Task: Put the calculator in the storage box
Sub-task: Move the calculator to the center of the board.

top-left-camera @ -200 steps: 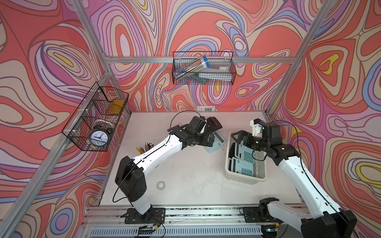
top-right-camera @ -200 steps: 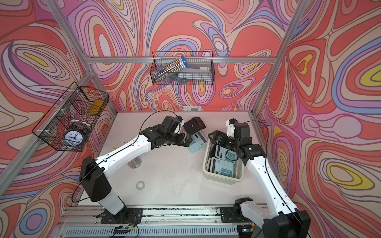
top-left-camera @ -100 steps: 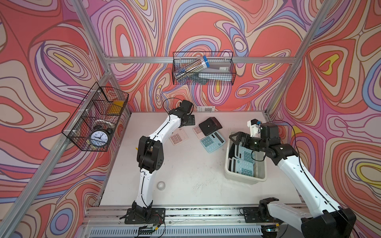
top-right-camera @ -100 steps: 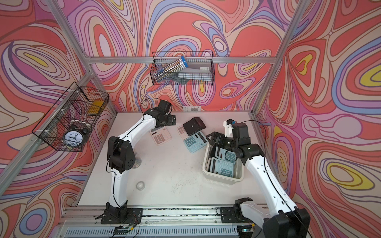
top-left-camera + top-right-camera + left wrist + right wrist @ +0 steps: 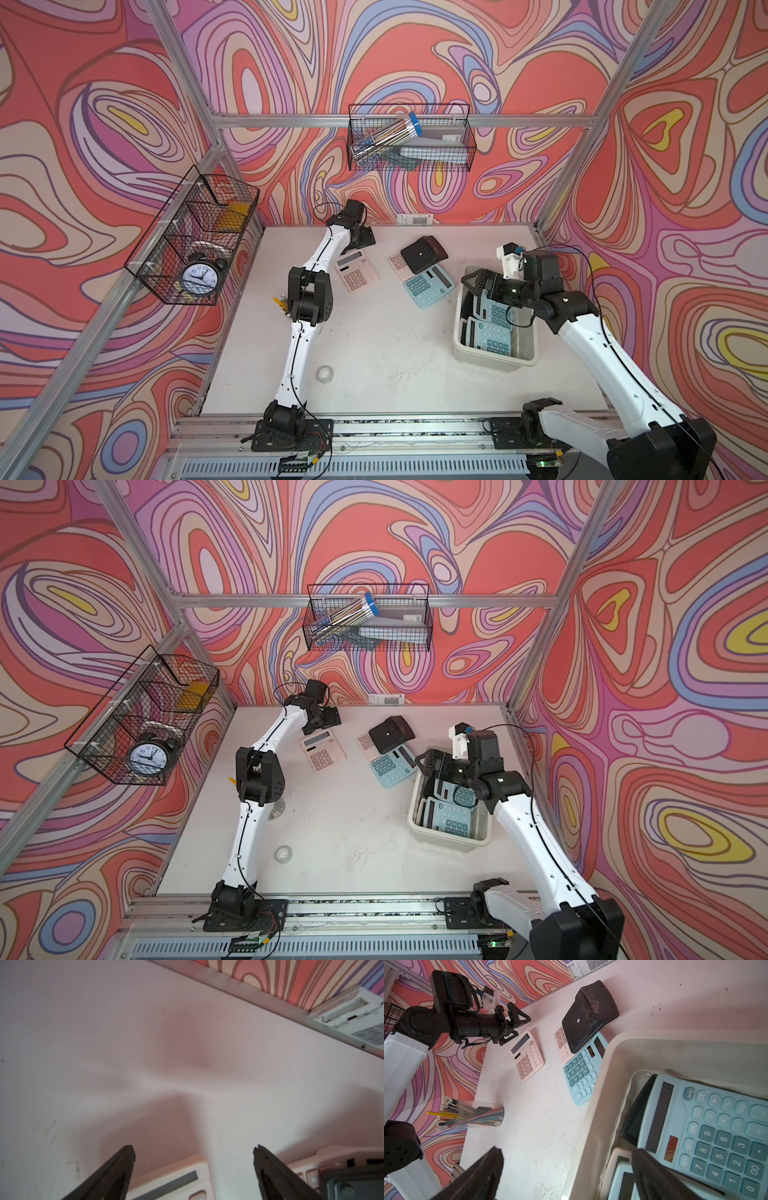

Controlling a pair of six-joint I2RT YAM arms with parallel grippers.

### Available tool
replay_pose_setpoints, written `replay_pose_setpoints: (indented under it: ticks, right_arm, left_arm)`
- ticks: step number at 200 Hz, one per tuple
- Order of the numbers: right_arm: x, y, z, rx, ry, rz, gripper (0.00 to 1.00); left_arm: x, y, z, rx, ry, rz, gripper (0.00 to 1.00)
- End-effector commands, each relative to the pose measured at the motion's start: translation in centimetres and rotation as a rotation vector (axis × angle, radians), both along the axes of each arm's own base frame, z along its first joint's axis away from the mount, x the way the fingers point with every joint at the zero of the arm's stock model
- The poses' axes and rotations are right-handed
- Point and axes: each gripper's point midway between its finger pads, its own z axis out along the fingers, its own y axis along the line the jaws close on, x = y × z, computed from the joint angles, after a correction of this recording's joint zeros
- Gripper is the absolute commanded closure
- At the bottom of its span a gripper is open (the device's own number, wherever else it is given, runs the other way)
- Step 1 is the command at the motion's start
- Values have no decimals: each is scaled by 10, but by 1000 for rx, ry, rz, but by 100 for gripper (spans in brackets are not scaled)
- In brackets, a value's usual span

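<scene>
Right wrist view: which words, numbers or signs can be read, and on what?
"ON/AC", "CE", "MU", "GT", "MRC", "M-", "M+": keys of the top blue calculator in the storage box.
"0" to "9", "00", "%", "÷", "×", "+": its other keys.
"0" to "9": keys of the blue calculator on the table.
Pink calculator keys, white label by the wall: too small to read.

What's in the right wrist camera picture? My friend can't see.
A storage box holds blue calculators. Beside it on the table lie a pink calculator, a blue calculator and a face-down black calculator. The open left gripper is beside the pink calculator.
</scene>
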Motion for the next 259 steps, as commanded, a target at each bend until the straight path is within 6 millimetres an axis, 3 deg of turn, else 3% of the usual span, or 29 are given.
replay_pose_setpoints:
  ticks: [1,69,98,190,225,259]
  right_arm:
    - [-3,-1,-9,-27,16,8,2]
    - [-4,2,-12,-6,19,18,2]
    - [-8,2,-13,-7,20,18,2]
    - [-17,5,-12,29,18,32,2]
    - [-18,7,-8,43,15,41,2]
    - [-17,18,2,66,-8,78,2]
  left_arm:
    - [-11,-28,-4,-96,54,-61,8]
    - [-57,-79,-10,-162,107,-223,12]
    - [-87,-97,-19,-186,141,-276,14]
    - [-191,-163,-17,-243,162,-460,15]
    - [-226,-183,13,-293,118,-526,15]
    - [-234,-168,62,-272,-4,-505,12]
